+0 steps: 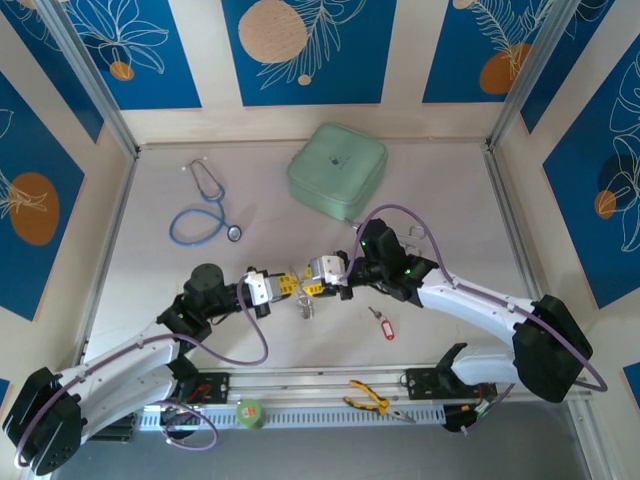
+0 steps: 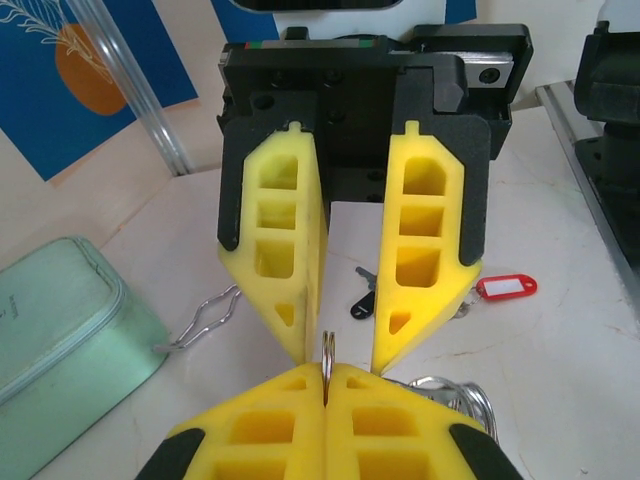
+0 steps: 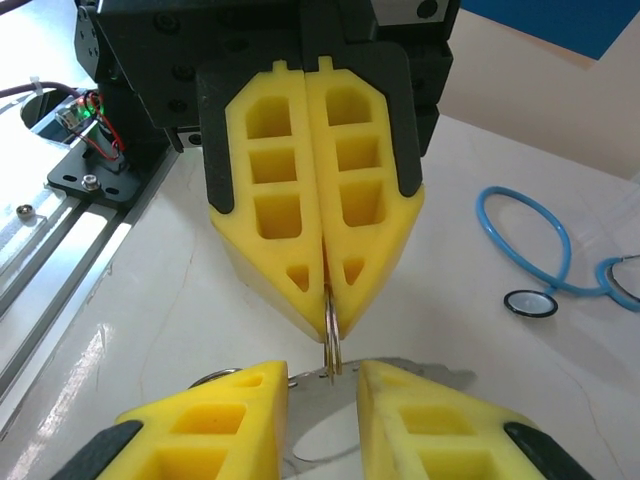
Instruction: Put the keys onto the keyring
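1. My left claw is closed completely. It pinches the keyring by its thin wire, which shows edge-on at the fingertips, and the loop hangs below.
2. My right claw faces it with the jaws partly open. One finger stands on each side of the wire, and as far as I see it holds nothing.
3. The keys lie on the tabletop to the right of the claws. One has a dark head, and near it is one with a red tag. They are not yet on the ring.
4. I judge the ring light, stiff and smooth, so it can turn or slip between soft pads. I would take it close beside the left grip.
5. The keys look small, flat and hard to lift. The head or the tag seems the best place to take hold, with the hole left free.
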